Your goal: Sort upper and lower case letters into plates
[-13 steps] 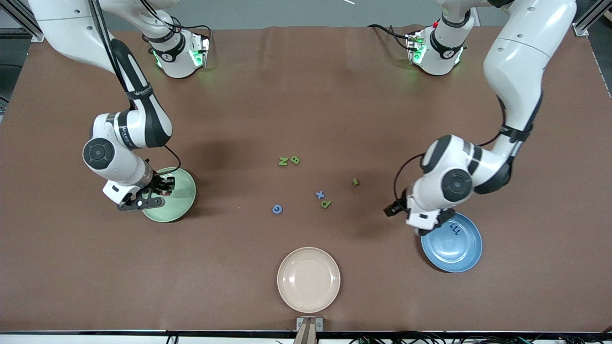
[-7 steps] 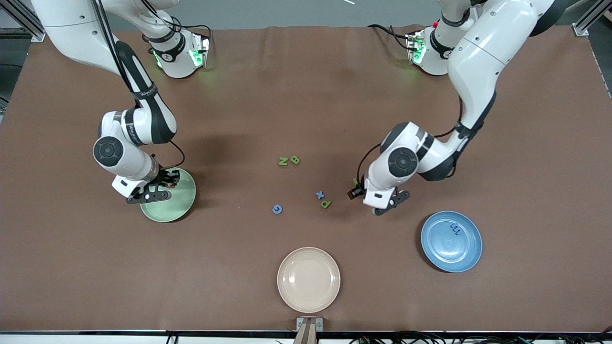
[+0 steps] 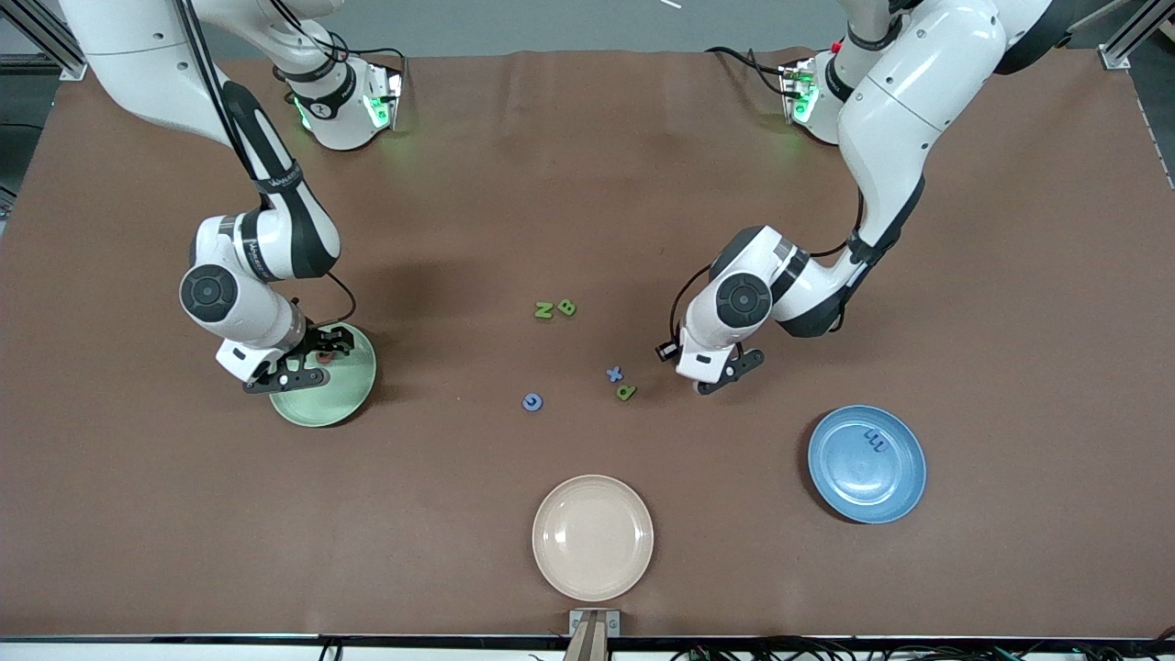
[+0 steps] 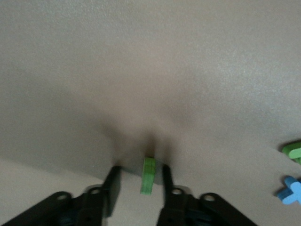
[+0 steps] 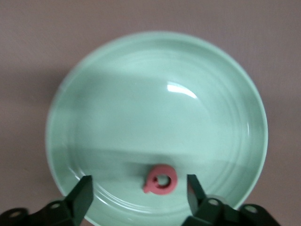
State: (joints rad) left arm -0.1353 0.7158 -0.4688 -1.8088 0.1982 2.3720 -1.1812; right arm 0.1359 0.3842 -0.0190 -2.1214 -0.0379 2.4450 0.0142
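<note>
My left gripper [image 3: 714, 375] is low over the table with its fingers open on either side of a small green letter i [image 4: 148, 175], which stands on edge on the brown mat; the front view hides that letter. My right gripper [image 3: 296, 369] is open over the mint green plate [image 3: 353, 390], where a pink Q [image 5: 161, 179] lies flat between the fingers without touching them. The blue plate [image 3: 895, 487] holds a blue m [image 3: 873, 442]. Green N [image 3: 543, 310] and B [image 3: 566, 308], blue x [image 3: 614, 374], green p [image 3: 626, 392] and blue G [image 3: 531, 401] lie mid-table.
A cream plate [image 3: 592, 537] sits near the table's front edge, nearer the camera than the loose letters. The left wrist view shows the blue x [image 4: 291, 189] and green p [image 4: 294, 150] at its edge. Both arm bases stand along the table's back edge.
My left arm has swung from the blue plate toward the table's middle and come down around the green i. My right gripper has shifted slightly over the mint plate.
</note>
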